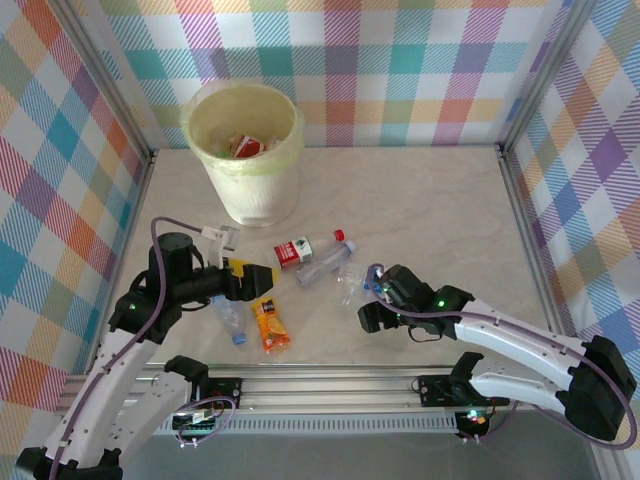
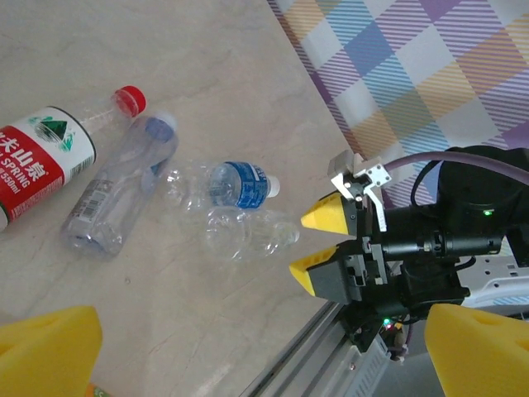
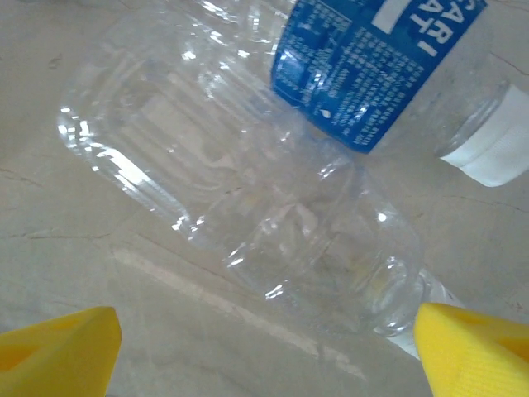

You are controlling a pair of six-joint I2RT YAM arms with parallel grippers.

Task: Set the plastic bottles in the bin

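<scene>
The pale-yellow bin (image 1: 242, 196) stands at the back left with a few bottles inside. Loose bottles lie mid-table: a red-labelled one (image 1: 298, 250) (image 2: 40, 159), a clear blue-capped one (image 1: 325, 267) (image 2: 116, 198), a blue-labelled one (image 2: 240, 184) (image 3: 372, 66) and a crushed clear one (image 1: 352, 281) (image 2: 248, 236) (image 3: 281, 215). An orange packet (image 1: 270, 325) and a blue-capped bottle (image 1: 230, 318) lie nearer the front. My right gripper (image 1: 382, 309) (image 2: 318, 244) (image 3: 264, 356) is open, its fingers above the crushed clear bottle's end. My left gripper (image 1: 262, 278) (image 2: 264, 364) hangs open and empty above the table.
Checked walls close in the table on three sides. A metal rail (image 1: 330, 385) runs along the near edge. Bare tabletop (image 1: 430, 210) stretches to the back right.
</scene>
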